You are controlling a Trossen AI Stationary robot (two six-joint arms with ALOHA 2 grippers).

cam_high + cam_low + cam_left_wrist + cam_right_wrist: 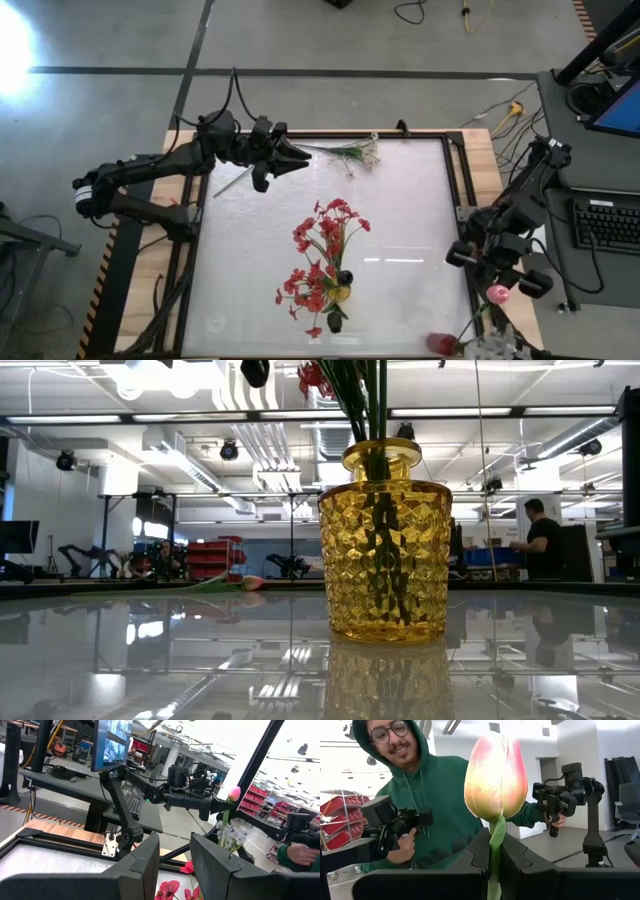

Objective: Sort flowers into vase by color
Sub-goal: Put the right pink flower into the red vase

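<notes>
**Right arm holding a pink bud at the tabletop's edge**

The right end effector [492, 865] is sitting off the tabletop's [400, 220] right edge, clamping the stem of a pink bud [496, 775]. The left end effector [300, 158] is hovering over the far left corner, fingers partly apart and apparently holding nothing, pointing toward a white spray [355, 152]. The yellow vase [385, 545] is holding red flowers [322, 250] mid-tabletop. Open room is lying all around it.

Grey concrete floor [330, 35], dark seam line at twelve o'clock; desk with keyboard [608, 222] at three o'clock.
</notes>
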